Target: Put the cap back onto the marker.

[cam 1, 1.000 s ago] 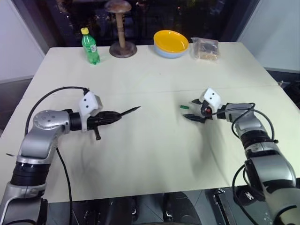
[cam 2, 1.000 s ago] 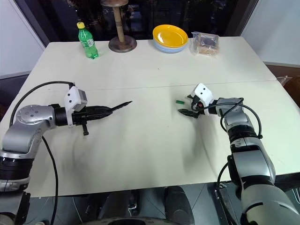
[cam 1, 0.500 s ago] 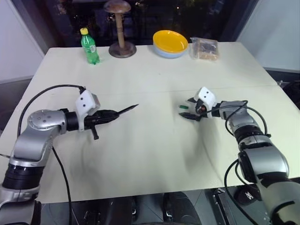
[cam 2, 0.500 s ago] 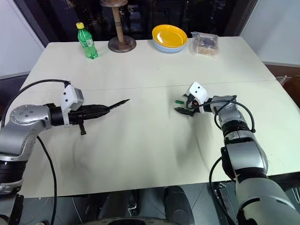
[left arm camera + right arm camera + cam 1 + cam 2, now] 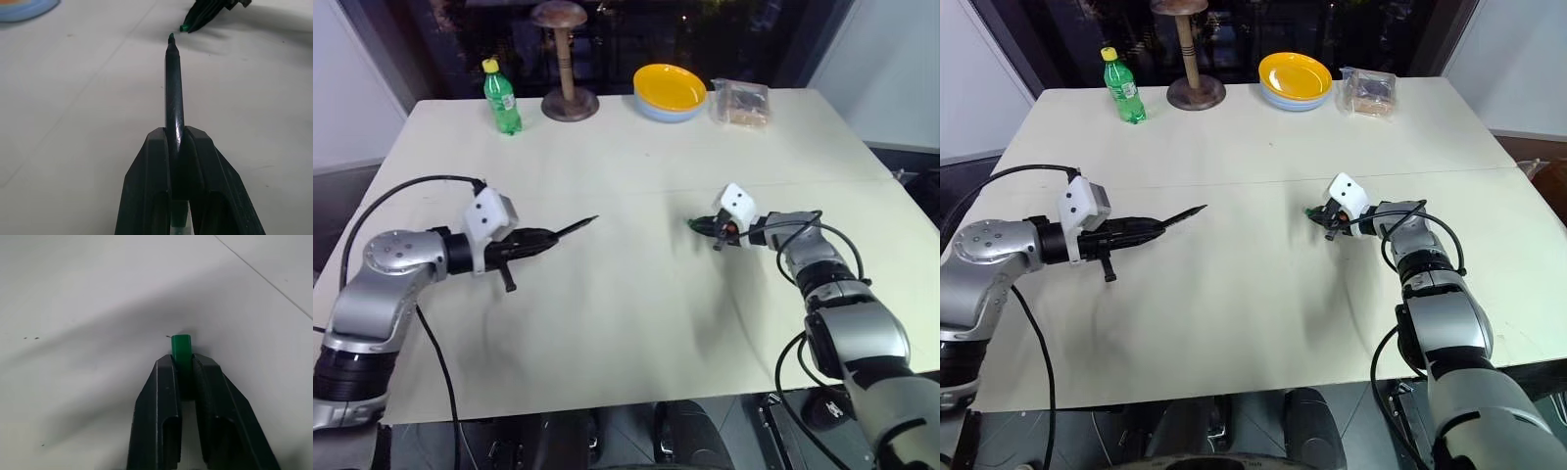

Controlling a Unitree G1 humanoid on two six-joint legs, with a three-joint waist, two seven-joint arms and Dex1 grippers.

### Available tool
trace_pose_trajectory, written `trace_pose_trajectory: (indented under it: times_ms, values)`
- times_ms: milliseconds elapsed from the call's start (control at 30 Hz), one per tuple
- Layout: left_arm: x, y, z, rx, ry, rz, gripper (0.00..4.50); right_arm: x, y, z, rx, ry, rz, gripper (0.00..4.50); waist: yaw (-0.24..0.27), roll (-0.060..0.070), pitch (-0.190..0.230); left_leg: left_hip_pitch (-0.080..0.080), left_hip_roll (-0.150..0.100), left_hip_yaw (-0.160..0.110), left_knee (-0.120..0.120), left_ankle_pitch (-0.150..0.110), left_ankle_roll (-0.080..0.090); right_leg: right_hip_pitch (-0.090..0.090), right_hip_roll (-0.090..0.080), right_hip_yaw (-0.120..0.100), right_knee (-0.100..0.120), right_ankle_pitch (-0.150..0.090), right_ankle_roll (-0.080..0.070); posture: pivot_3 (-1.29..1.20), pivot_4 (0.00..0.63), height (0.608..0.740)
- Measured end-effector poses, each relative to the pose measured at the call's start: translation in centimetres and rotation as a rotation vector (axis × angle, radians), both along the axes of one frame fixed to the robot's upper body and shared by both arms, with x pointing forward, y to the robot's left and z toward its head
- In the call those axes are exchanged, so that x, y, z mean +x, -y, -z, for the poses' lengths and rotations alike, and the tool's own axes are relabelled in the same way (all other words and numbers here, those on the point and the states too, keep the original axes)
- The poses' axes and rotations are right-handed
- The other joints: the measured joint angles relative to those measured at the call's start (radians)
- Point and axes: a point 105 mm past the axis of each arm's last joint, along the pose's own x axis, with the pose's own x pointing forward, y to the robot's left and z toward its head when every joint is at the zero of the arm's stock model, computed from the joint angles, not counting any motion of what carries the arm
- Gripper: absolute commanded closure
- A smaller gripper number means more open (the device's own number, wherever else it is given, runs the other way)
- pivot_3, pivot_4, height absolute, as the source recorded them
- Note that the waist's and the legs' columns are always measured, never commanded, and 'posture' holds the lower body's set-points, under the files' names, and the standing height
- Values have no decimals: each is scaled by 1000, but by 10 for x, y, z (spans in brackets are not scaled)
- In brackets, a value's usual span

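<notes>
From the head views, the left hand (image 5: pixel 540 238) is held over the left half of the bench (image 5: pixel 636 313), its fingers clamped on the marker (image 5: pixel 576 228), whose dark shaft sticks out past the fingertips and points toward the bench's middle. The right hand (image 5: pixel 703 227) is down at the bench surface on the right side, fingers pinched together on the cap (image 5: pixel 693 224), a speck of green at their tips. The two hands are well apart, with the marker's tip aimed roughly at the right hand. Along the far edge stand a green bottle (image 5: pixel 501 96), a wooden stand (image 5: pixel 566 61), a yellow bowl (image 5: pixel 671 88) and a clear bag (image 5: pixel 742 102).

In the left wrist view, the marker (image 5: pixel 174 93) runs straight out from between the two closed black fingers (image 5: pixel 146 191), ending in a green tip. Beyond that tip, the right hand (image 5: pixel 195 22) appears with a bit of green at its end.

In the right wrist view, the cap (image 5: pixel 181 348) is gripped between the fingers (image 5: pixel 159 401), its green end poking out just past them, close over the pale bench (image 5: pixel 73 308).
</notes>
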Motion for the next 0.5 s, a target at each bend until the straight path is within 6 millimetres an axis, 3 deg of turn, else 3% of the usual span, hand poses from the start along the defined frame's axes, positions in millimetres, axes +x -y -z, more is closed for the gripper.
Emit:
trace_pose_trajectory:
  times_ms: [300,500]
  values:
    - [1,2,-2,1,12,25,4500,-4,-2,-5,-64,43,-69,4415,4,1,0,0,0,0,0,0,0,0,0,0,0,0,0,0,150,740]
    - [17,20,1,56,35,146,4500,-27,-15,-36,-185,176,-248,4415,7,2,2,-1,0,1,0,0,0,-1,0,0,0,0,0,0,150,740]
